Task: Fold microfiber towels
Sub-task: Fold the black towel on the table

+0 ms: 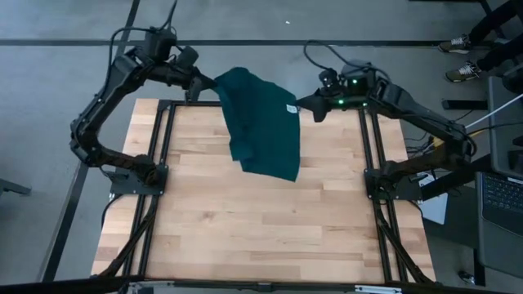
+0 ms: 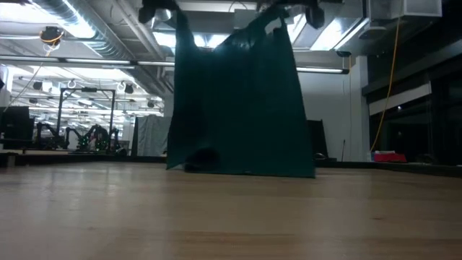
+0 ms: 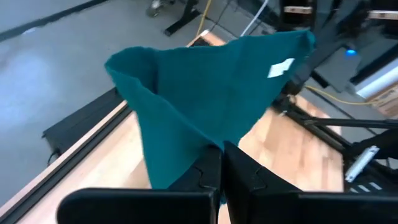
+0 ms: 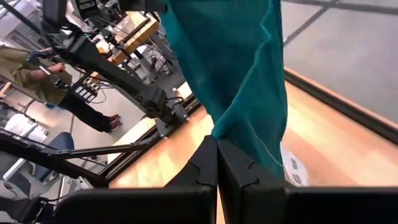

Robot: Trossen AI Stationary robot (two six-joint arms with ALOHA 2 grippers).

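Observation:
One dark teal microfiber towel [image 1: 261, 122] hangs spread between my two grippers over the far half of the wooden table [image 1: 261, 237]. My left gripper [image 1: 211, 82] is shut on its upper left corner. My right gripper [image 1: 304, 104] is shut on its upper right corner, next to the small white tag [image 1: 292, 108]. In the low view the towel [image 2: 238, 101] drops like a curtain, with its lower edge [image 2: 242, 173] at table level. Whether that edge touches the wood, I cannot tell. My left gripper [image 3: 222, 146] pinches a bunched corner of the towel [image 3: 211, 142] between its two fingers, coming from the table's far left and slanting down. The cloth runs from there to the other held corner [image 3: 305, 38] and hangs below. My right gripper [image 4: 217, 140] pinches a gathered corner of the towel [image 4: 222, 132] between its two fingers, coming from the table's right and slanting down. The cloth rises in folds from the fingertips and hangs slack beside them.
Black frame rails [image 1: 163, 147] [image 1: 372, 147] run along both sides of the table. A laptop [image 1: 502, 196] sits off the right edge. A person [image 4: 37, 74] stands beyond the table, and shoes [image 1: 462, 45] show at the far right. The near half is bare wood.

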